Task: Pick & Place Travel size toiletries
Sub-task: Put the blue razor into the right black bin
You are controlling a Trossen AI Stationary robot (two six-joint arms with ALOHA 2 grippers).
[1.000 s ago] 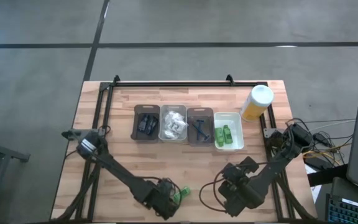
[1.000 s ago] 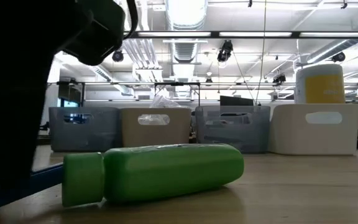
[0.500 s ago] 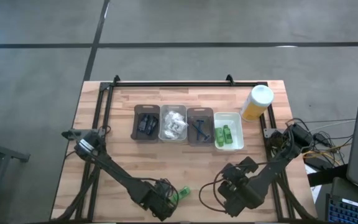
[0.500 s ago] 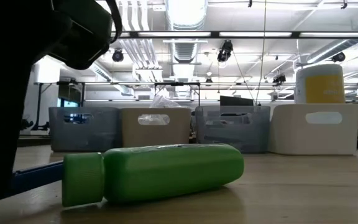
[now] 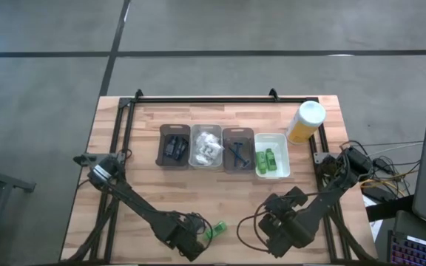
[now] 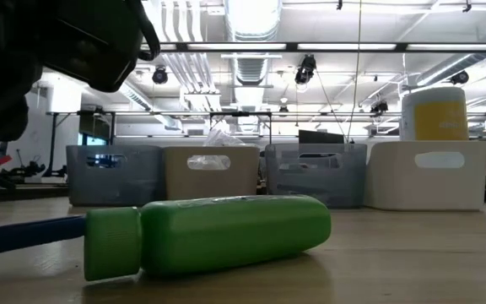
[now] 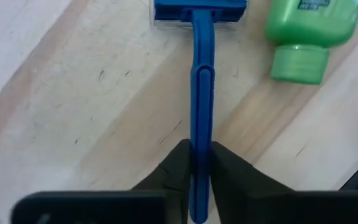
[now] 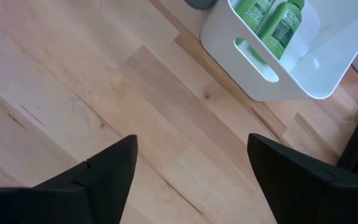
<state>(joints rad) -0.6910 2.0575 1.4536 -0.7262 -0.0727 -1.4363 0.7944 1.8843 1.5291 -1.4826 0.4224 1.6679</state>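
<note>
Left wrist view: left claw (image 7: 196,177) low over wooden table (image 7: 73,124), pinching blue razor (image 7: 201,93); green tube (image 7: 306,31) just beside, seemingly untouched. Right claw (image 8: 191,165) spread, empty.

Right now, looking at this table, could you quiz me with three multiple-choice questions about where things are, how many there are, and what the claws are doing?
1. Where does the loose green tube lie?
A. in the white tray
B. on the bare table near the front edge
C. beside the yellow bottle

2. How many trays stand in the row?
A. two
B. six
C. four

3. What is the left claw doing?
A. gripping the blue razor by its handle
B. hanging open over the trays
C. holding the yellow bottle

Answers:
1. B: the high view shows the tube on the wood beside the left claw, far from the white tray.
2. C: four trays sit side by side in the high view.
3. A: the left wrist view shows its fingers closed on the razor's handle; the right claw stands open over bare wood.
</note>
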